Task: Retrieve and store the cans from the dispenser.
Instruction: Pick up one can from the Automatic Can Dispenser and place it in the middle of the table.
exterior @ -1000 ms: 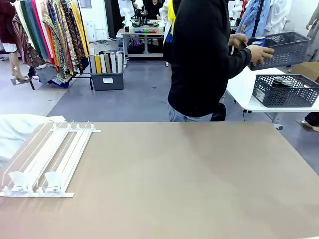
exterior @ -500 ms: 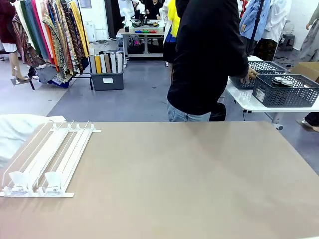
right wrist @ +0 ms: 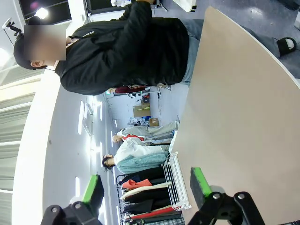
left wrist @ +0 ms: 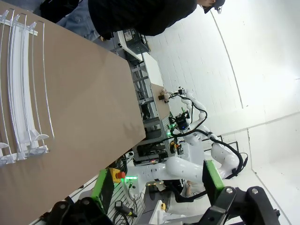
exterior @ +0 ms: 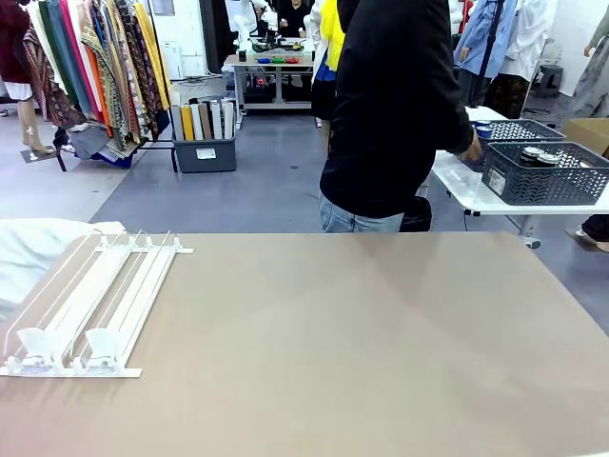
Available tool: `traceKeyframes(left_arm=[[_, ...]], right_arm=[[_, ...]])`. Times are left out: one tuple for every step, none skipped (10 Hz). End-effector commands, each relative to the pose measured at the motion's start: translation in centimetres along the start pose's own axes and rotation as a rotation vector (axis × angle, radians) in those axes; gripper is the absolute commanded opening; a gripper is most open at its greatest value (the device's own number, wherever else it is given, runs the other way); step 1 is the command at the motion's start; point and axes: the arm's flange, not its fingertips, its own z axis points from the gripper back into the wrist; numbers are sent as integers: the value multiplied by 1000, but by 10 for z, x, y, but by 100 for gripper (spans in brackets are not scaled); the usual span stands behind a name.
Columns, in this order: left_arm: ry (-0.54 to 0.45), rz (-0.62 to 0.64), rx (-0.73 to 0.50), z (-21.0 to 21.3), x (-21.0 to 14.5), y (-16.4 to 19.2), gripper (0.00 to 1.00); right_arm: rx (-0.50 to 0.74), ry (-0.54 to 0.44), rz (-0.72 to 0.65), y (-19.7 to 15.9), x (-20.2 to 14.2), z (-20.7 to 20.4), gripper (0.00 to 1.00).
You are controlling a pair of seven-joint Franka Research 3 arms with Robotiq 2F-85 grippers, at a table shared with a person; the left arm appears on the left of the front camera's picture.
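- Sitting at the left edge of the table point(exterior: 381, 333), the dispenser point(exterior: 90, 309) has its two narrow lanes running from the near-left corner away toward the far edge, with the clear end stops at the near end; every lane looks bare, with no can in it.
- Seen from the left wrist, the left gripper point(left wrist: 157, 185) hangs above the table with its green-padded fingers spread wide and nothing between them; the dispenser point(left wrist: 21, 84) lies ahead of it and off to the upper left of that view, well apart.
- Standing past the far edge, the person point(exterior: 395, 114) is turned to the right, one hand reaching toward a grey basket point(exterior: 542, 171) on a white side table point(exterior: 457, 176), well apart from the robot's table.
- Round silver can tops point(exterior: 535, 155) show inside that basket, so the cans seem to be over there, not in the rack.
- Seen from the right wrist, the right gripper point(right wrist: 147, 185) is likewise spread and bare, with the dispenser point(right wrist: 178, 180) far off between its pads.
- Judging by position, the left arm is nearer the rack, and any pick would come at the near, stopped end of the lanes.
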Motion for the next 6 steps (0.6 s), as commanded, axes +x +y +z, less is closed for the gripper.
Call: traceKeyframes(left_arm=[[-11, -6, -18, -1, 1, -1, 100], [-11, -6, -18, -1, 1, -1, 100], [-11, -6, -18, -1, 1, -1, 100], [-11, -6, -18, -1, 1, -1, 100], [-11, -6, -18, -1, 1, -1, 100], [-11, -6, -18, -1, 1, -1, 100]], right_arm=[[2, 5, -2, 4, -2, 1, 100], [2, 5, -2, 4, -2, 1, 100], [2, 5, -2, 4, -2, 1, 100], [2, 5, -2, 4, -2, 1, 100], [2, 5, -2, 4, -2, 1, 100], [2, 5, -2, 4, -2, 1, 100]])
